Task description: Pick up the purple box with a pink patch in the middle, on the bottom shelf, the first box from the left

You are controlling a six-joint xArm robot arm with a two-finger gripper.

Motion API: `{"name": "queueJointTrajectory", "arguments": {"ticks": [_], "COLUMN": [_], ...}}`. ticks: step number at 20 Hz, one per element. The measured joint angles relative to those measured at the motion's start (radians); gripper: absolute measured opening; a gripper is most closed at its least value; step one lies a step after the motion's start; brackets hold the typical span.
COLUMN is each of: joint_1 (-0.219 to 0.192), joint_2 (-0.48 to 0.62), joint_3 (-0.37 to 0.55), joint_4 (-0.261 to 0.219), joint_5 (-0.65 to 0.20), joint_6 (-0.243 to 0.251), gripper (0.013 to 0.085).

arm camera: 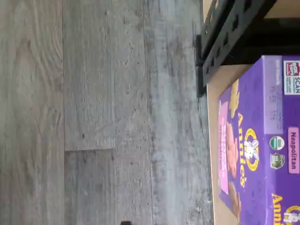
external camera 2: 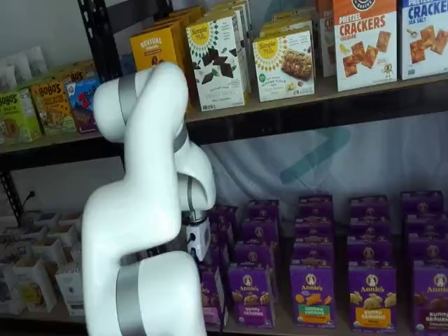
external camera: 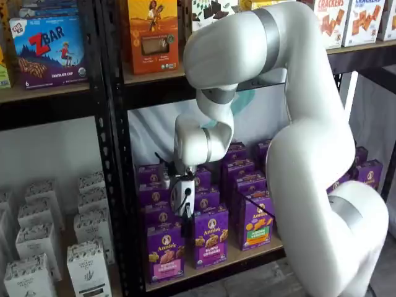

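Note:
The purple box (arm camera: 255, 140) stands at the end of the bottom shelf (arm camera: 213, 98), its pink patch on the front and "Neapolitan" on its top. In both shelf views it is the front carton at the row's left end (external camera: 164, 251), half hidden behind the arm (external camera 2: 210, 302) in one. My gripper (external camera: 184, 207) hangs from the white arm just above and in front of this carton, apart from it. It also shows beside the arm's lower link (external camera 2: 198, 241). It stands open and holds nothing; its fingers barely show.
More purple cartons (external camera: 211, 236) fill the bottom shelf in rows. A black rack post (external camera: 117, 185) stands just left of the box, with white cartons (external camera: 86, 266) beyond it. The upper shelf (external camera 2: 315, 105) carries cracker and snack boxes. Grey wood floor (arm camera: 103, 112) lies below.

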Motion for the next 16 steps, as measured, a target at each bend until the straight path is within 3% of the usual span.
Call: {"name": "queueJointTrajectory", "arguments": {"ticks": [3,16], "joint_1": [0.010,0.026], "joint_2": [0.001,0.056], "joint_3": [-0.003,-0.049], "joint_4": [0.029,0.034], "joint_5": [-0.005,-0.068], "joint_6": [-0.017,-0.007], "gripper": [0.0850,0.0850]}}
